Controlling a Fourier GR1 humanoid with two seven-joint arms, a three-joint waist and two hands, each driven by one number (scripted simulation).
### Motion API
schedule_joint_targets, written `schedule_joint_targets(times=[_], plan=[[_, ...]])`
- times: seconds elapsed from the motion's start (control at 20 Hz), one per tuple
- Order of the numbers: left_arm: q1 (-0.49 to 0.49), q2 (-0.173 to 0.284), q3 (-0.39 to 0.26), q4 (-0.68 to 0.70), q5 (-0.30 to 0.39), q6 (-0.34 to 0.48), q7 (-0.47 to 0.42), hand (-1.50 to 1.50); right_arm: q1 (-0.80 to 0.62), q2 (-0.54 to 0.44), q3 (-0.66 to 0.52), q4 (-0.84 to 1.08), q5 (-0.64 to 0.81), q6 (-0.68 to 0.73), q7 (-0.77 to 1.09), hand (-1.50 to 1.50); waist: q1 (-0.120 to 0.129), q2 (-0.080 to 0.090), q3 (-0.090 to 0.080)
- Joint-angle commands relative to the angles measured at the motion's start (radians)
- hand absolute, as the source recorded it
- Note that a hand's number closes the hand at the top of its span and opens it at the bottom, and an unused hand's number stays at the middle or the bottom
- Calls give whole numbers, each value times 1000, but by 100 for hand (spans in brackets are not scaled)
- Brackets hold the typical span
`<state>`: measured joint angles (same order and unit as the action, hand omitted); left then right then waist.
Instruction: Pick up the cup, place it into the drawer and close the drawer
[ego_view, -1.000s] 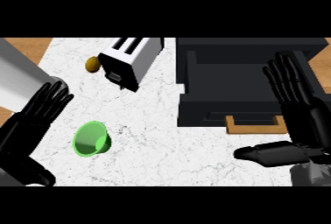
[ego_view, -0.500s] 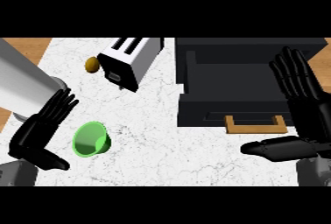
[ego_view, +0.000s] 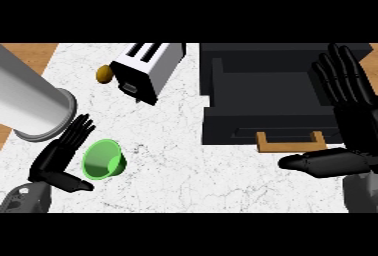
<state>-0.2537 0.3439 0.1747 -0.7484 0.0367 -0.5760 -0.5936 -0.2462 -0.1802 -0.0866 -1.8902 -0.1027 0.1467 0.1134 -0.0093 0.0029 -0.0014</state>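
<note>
White marble counter, wooden floor beyond

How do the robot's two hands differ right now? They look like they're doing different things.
The left hand sits low at the view's left, right beside the green cup; the right hand stands at the right edge by the open drawer, near no cup. The left hand looks smaller than the right hand. Both are black, with straight fingers, holding nothing.
</note>
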Motion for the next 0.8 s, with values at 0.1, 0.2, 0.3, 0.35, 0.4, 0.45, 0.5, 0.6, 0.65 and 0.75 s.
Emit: schedule_joint_targets(times=[0.1, 0.2, 0.3, 0.35, 0.4, 0.45, 0.5, 0.6, 0.65, 0.75], plan=[[-108, 25, -14, 293, -113, 9, -257, -150, -14, -1, -12, 43, -5, 16, -21, -150, -2, 2, 0], [-143, 12, -15, 355, -110, 13, -263, -150, -50, -27, -37, 20, -39, 26, 27, -150, -8, 3, -1], [-120, 39, -20, 400, -128, 0, -350, -150, -21, 3, 4, 11, 11, 4, -3, -150, -13, 6, -2], [-121, 4, -37, 401, -146, 43, -367, -150, -25, 20, 18, 55, 26, -2, -23, -150, -10, 7, -2], [-186, -46, -29, 416, -141, 118, -312, -150, -77, 3, -5, 27, 1, -10, 30, -150, -14, 6, -2], [-141, 2, -24, 426, -131, 39, -376, -150, -57, -20, -38, 0, -43, 11, 54, -150, -19, 7, -3], [-148, 1, -29, 439, -143, 61, -397, -150, -28, -22, -32, 40, -23, 34, -18, -150, -13, 6, -2], [-180, -22, -16, 453, -127, 76, -386, -150, -18, -4, -3, -19, -26, 22, 31, -150, -18, 5, -3], [-150, -19, -42, 470, -159, 78, -437, -150, -35, -21, -30, 18, -31, 28, 17, -150, -17, 7, -3], [-142, -12, -30, 484, -145, 61, -464, -150, 29, 9, 7, -20, -12, 24, -2, -150, -27, 9, -4]])
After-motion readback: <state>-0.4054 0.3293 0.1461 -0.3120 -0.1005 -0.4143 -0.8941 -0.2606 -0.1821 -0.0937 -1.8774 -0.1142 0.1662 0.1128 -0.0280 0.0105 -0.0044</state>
